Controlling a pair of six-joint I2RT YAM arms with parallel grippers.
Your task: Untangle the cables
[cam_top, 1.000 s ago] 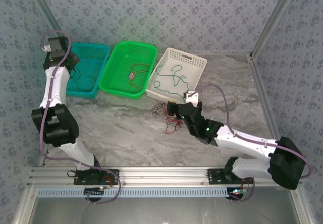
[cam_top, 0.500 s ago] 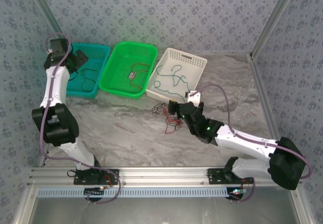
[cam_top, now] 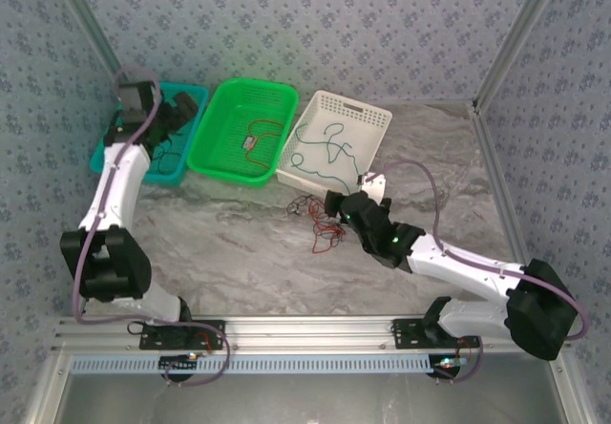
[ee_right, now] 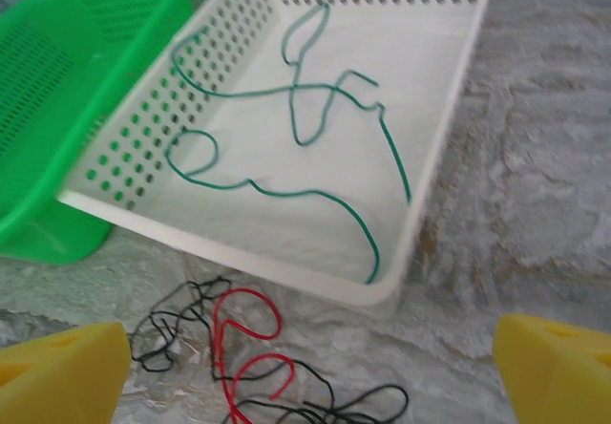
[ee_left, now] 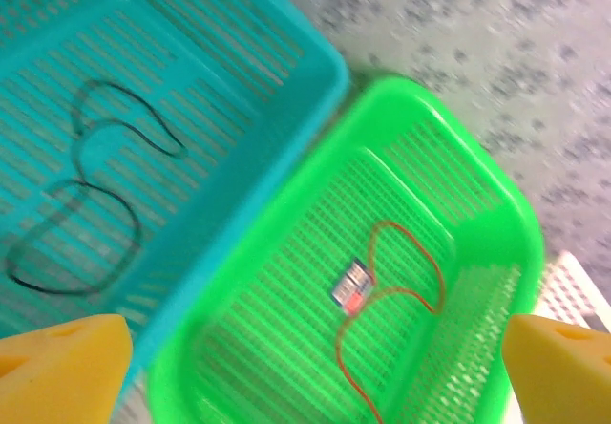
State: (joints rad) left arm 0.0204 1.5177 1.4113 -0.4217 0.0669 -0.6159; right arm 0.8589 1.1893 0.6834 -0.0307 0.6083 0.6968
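My right gripper (cam_top: 331, 203) hangs low over the marbled table (cam_top: 239, 243). Its yellow foam pads (ee_right: 57, 371) are spread wide and hold nothing. The tangle of red and black cables (ee_right: 253, 362) lies flat on the table just ahead of it, beside the near wall of the white basket (ee_right: 153, 137). The tangle's long axis runs left to right, across the gap between my fingers.

This hand is plainly the nearer one. My left gripper (cam_top: 179, 111) is well apart to the far left, equally wide open and empty, over the edge where the teal basket (ee_left: 191, 80) meets the green basket (ee_left: 277, 348).

The wires are thin, limp and glossy. Two red loops sit in the middle of the tangle with black thread wound about them. On this hard, smooth surface I judge they will slide rather than lift unless I pinch a single strand squarely.

The baskets are slotted and perforated plastic. A green cable (ee_right: 298, 139) curls in the white one, a red cable (ee_left: 406, 293) in the green one, and a black cable (ee_left: 91, 195) in the teal one.
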